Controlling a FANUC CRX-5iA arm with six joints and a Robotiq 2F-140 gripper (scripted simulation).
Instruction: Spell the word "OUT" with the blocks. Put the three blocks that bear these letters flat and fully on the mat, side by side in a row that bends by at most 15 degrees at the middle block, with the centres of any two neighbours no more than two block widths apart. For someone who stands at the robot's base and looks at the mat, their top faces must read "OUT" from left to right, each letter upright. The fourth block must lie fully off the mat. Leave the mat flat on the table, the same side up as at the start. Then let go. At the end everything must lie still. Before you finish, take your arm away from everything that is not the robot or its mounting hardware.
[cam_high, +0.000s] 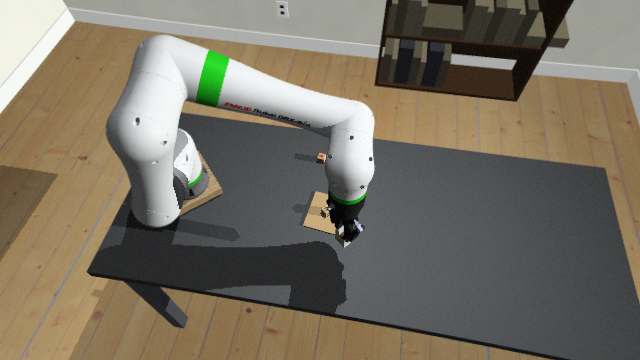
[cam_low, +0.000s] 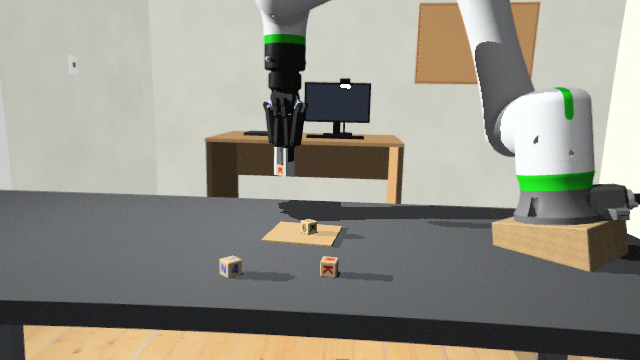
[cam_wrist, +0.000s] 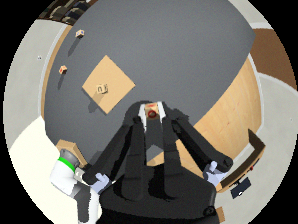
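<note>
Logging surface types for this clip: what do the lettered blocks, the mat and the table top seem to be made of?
The blocks, such as the one held in the gripper and the one on the mat, look like pale matte wood with printed characters. The mat is thin, flat and tan, perhaps cardboard or cork; no grain shows. The table top is dark grey and matte, material unclear.
</note>
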